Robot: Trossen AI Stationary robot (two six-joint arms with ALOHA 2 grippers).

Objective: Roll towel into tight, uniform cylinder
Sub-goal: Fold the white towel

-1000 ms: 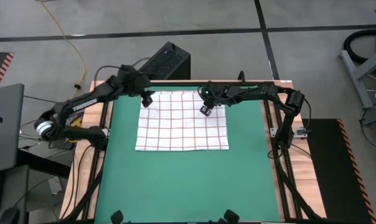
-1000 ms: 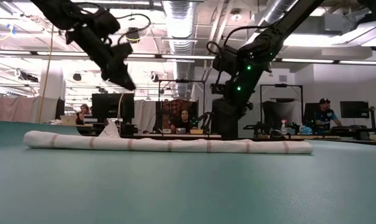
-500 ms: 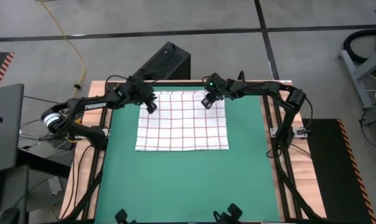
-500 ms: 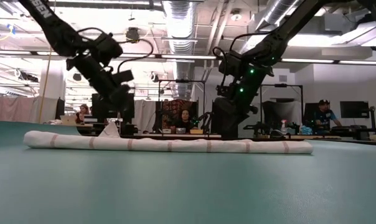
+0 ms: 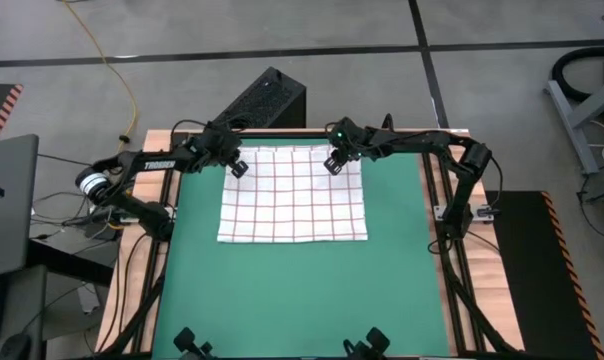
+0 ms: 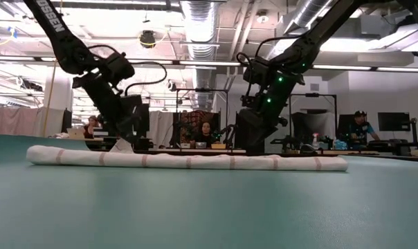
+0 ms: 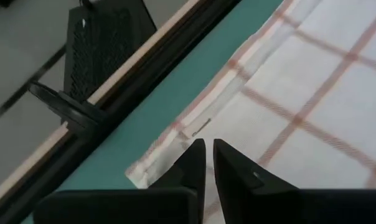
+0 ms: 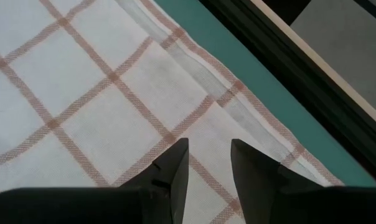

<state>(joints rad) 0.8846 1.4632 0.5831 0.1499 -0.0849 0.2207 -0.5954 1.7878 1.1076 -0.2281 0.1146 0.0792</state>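
The towel, white with a red-brown grid, lies spread flat on the far half of the green mat. In the low view it shows as a long low band. My left gripper hovers over the towel's far left corner; its fingers stand almost together, tips above the hem. My right gripper hovers over the far right corner, its fingers a little apart and empty. In the low view both grippers hang just above the towel, at about the same height.
A black box stands just beyond the table's far edge, and the wooden table frame borders the mat. A laptop sits off the left side. People sit in the room behind.
My left gripper has come down and back to the towel's far left corner. My right gripper has stayed over the far right corner, shifting only a little. The towel has not moved.
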